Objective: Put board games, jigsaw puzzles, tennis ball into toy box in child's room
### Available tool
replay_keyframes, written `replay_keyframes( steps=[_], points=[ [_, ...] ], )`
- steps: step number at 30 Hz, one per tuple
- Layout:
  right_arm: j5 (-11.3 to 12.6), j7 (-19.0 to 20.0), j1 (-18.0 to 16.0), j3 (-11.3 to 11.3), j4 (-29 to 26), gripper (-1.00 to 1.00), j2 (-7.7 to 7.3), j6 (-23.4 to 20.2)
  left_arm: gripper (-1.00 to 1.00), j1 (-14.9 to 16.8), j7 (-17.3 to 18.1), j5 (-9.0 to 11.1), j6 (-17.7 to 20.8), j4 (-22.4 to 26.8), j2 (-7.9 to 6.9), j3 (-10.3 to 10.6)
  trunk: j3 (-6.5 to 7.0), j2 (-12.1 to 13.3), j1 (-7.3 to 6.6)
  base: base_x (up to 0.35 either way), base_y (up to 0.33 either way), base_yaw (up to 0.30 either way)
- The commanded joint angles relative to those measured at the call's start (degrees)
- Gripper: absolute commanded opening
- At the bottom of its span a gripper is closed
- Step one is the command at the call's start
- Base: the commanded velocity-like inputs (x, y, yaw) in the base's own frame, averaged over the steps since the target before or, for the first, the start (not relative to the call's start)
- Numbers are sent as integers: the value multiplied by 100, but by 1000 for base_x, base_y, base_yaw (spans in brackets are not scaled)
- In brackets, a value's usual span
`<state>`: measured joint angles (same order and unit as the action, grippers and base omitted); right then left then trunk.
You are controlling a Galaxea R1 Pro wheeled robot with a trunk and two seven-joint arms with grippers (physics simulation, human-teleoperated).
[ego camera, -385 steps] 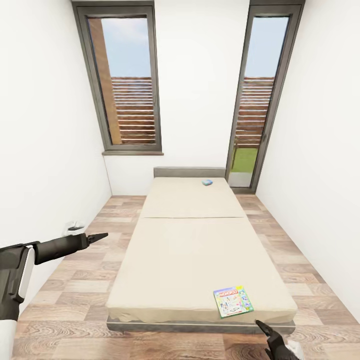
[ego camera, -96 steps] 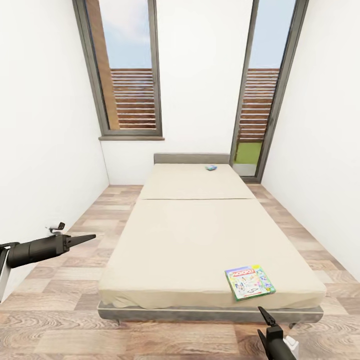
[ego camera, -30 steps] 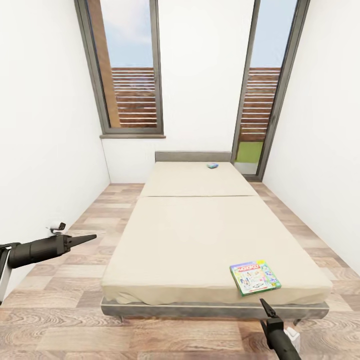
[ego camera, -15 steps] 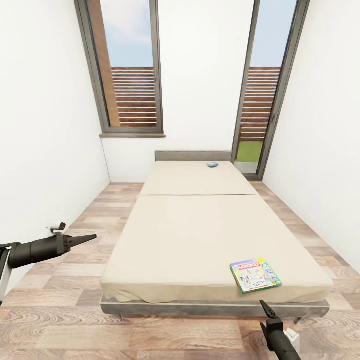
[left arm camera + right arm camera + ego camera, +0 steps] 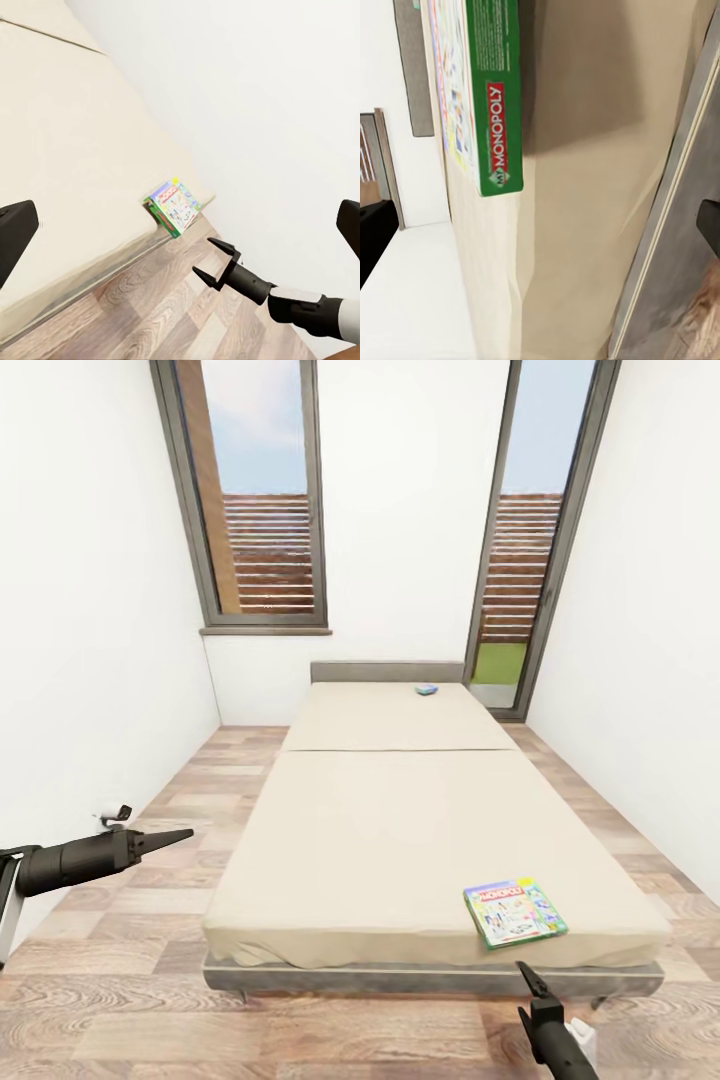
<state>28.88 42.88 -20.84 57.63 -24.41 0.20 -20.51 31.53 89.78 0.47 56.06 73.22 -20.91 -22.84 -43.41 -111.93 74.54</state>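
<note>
A green-edged board game with a white colourful cover lies flat on the bed, at its near right corner. A second, blue board game rests far off by the grey headboard. My right gripper hovers just below the bed's front edge, under the green-edged box, open and holding nothing. The left wrist view shows its fingers spread near the box. The right wrist view looks along the box's green side. My left gripper hangs open over the floor, left of the bed.
White walls close in on both sides, with strips of wood plank floor between them and the bed. Two tall dark-framed windows stand behind the headboard. A small white fitting sits on my left arm, by the gripper.
The whole view has crept slightly, so the green-edged box sits a touch further right in the picture. Both arms keep their pose and both boxes lie where they were.
</note>
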Motion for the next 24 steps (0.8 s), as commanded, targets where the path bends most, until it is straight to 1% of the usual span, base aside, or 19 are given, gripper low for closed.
replay_keyframes(
  steps=[1, 7, 17, 24],
  points=[
    [38, 6, -5, 19, -3, 100, 5, -48, 100, 3, 23, -3, 61, -1, -1, 0, -6, -2, 0, 84, 131, 0],
    [34, 2, -4, 20, -3, 100, 19, -49, 100, 3, 23, -3, 63, -1, -1, -6, -6, -2, 0, 35, 53, 0],
    [31, 4, -8, 13, -3, 100, 40, -18, 100, 3, 23, -3, 63, -3, -1, -43, -6, -2, 0, 12, 6, 0],
    [30, 7, -8, 12, -3, 100, 36, -15, 100, 3, 23, -3, 63, -3, -1, -45, -6, -2, 0, 160, 0, 0]
  ],
)
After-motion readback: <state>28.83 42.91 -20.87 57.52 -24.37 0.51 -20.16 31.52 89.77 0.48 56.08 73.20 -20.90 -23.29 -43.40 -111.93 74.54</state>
